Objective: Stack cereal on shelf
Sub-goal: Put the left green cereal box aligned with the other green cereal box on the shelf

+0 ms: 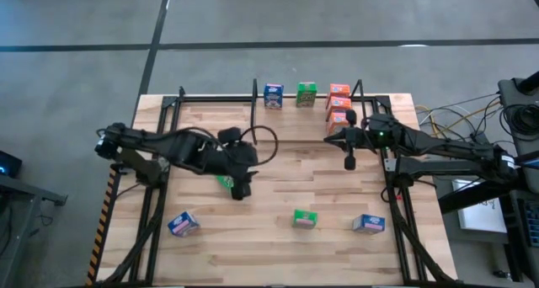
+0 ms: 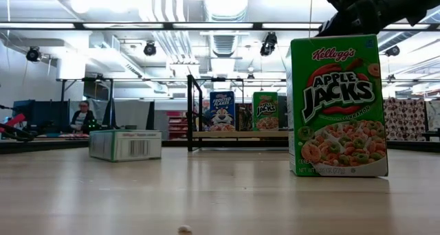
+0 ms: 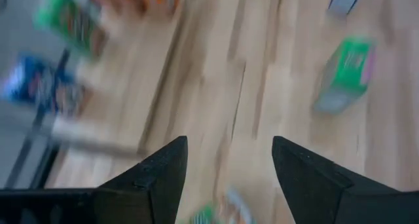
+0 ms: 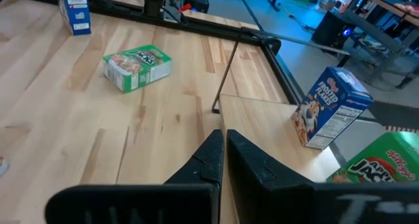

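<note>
The shelf stands at the table's far edge and carries a blue box, a green box and a row of orange boxes. My left gripper is open and hovers over the left-middle of the table, above a green box lying on its side. In the left wrist view that box shows between the fingers, below my left gripper. My right gripper is shut, in front of the shelf's right end and apart from the boxes. The right wrist view shows my right gripper over the shelf board.
A green box stands upright near the table's near edge, large in the low view. Two blue boxes sit near the near-left and near-right corners. Black side frames run along both table sides. A person sits in the room behind.
</note>
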`<act>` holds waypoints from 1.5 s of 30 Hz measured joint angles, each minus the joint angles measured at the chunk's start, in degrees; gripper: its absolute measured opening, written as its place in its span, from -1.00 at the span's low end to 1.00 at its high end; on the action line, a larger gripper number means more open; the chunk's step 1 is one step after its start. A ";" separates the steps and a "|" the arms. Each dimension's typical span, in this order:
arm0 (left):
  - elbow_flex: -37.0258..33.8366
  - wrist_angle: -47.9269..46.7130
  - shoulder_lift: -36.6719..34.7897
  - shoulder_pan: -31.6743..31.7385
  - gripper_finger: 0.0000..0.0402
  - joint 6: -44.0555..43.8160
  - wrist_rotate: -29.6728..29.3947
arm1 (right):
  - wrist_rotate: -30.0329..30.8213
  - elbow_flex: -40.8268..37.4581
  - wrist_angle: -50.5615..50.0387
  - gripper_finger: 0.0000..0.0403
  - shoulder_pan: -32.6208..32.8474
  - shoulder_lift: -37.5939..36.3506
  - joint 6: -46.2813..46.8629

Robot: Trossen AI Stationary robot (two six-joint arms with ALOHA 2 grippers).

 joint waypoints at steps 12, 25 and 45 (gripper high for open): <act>-6.78 -14.75 -0.26 0.74 0.02 -24.74 -1.75 | 0.00 0.00 0.13 -0.95 -0.02 -0.44 -0.83; 2.80 -24.32 -1.12 0.21 0.03 -23.85 0.57 | 0.00 0.00 0.19 -0.95 -0.02 -0.44 -0.81; -21.06 -1.61 -24.32 -4.92 0.03 -24.86 -19.58 | 0.00 0.00 2.10 -0.95 -0.02 -0.31 -2.49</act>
